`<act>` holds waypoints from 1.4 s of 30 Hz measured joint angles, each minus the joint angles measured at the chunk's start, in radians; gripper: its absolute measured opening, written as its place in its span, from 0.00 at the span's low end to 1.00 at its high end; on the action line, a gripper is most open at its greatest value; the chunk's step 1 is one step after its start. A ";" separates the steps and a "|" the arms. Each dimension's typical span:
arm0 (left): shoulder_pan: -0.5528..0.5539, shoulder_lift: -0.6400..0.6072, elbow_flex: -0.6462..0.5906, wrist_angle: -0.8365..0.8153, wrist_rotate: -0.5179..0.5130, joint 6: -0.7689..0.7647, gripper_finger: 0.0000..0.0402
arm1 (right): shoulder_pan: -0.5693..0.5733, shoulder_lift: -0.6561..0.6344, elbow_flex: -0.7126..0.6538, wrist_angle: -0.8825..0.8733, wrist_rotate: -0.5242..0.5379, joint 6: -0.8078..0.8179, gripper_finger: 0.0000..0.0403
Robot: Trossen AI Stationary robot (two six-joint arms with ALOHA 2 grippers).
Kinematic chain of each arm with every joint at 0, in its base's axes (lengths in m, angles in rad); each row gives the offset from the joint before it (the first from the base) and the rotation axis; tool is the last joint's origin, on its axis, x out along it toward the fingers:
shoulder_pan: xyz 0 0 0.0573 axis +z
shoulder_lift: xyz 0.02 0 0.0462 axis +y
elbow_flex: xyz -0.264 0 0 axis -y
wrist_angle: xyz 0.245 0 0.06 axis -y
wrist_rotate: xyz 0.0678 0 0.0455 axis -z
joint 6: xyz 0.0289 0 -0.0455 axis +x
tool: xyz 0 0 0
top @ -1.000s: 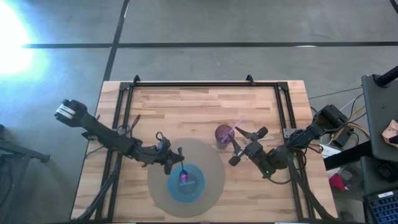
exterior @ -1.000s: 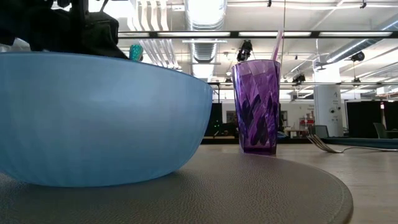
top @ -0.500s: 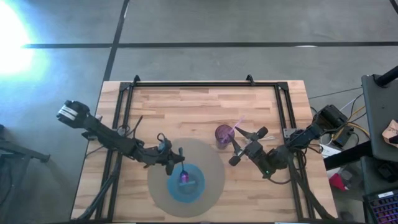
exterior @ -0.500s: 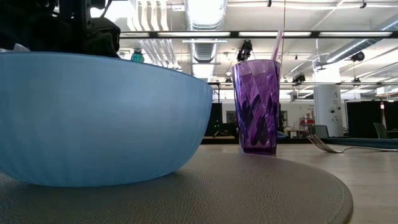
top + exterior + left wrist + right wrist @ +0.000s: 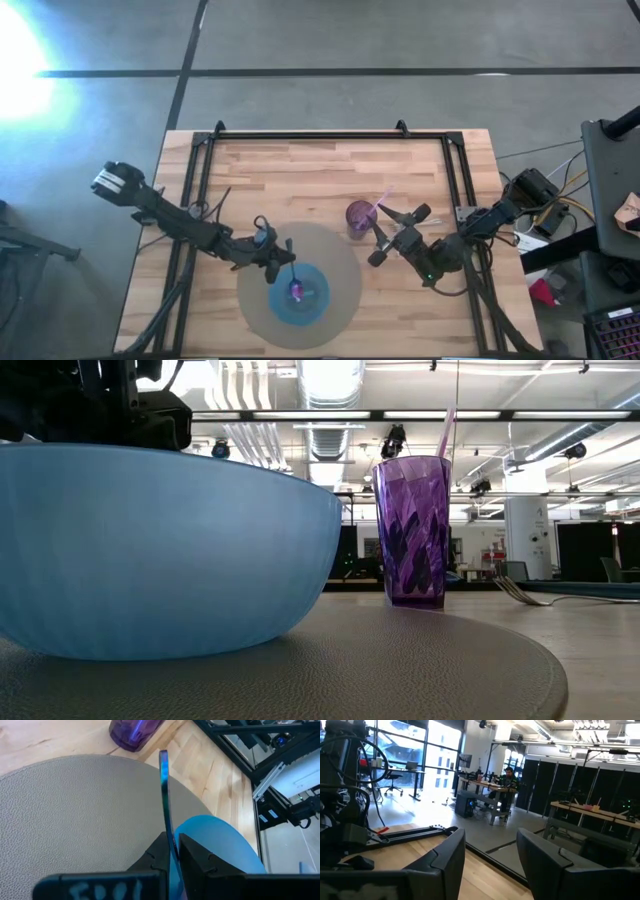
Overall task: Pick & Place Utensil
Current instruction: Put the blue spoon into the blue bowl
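An iridescent utensil (image 5: 164, 795) stands with its purple head (image 5: 297, 291) inside the blue bowl (image 5: 300, 295) on the round grey placemat (image 5: 335, 260). My left gripper (image 5: 285, 256) is at the bowl's far-left rim, shut on the utensil's handle; in the low view it shows dark above the bowl (image 5: 150, 550). My right gripper (image 5: 383, 238) hangs open and empty just right of the purple cup (image 5: 359, 215), which holds a pink straw (image 5: 445, 430). My left gripper pinches the utensil's thin handle (image 5: 171, 842) partway up between its two fingers (image 5: 156, 856). It comes slanting down from the table's left. The handle's free end (image 5: 163, 755) sticks out past the fingers, and the head rests down in the bowl.
A fork (image 5: 520, 592) lies on the wooden table to the right of the cup (image 5: 412, 530). Black frame rails (image 5: 200, 170) run along the table's left, far and right sides.
The utensil has sunk a little into the bowl: its handle tip shows lower behind the bowl's rim and its head lies slightly nearer the table's near edge. My left gripper has tipped down slightly with it.
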 joint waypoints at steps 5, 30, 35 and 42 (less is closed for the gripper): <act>0.000 0.000 0.000 -0.002 0.000 0.001 0.09 | 0.000 0.000 0.000 0.000 0.000 0.000 0.43; 0.001 -0.013 0.000 -0.046 -0.001 0.082 0.30 | 0.009 -0.001 0.000 0.003 0.000 -0.062 0.44; 0.001 -0.033 0.000 -0.053 0.002 0.090 0.30 | 0.024 -0.009 0.005 0.004 0.004 -0.071 0.44; 0.001 -0.097 0.000 -0.101 0.003 0.118 0.30 | 0.050 -0.043 0.005 0.003 0.055 -0.111 0.46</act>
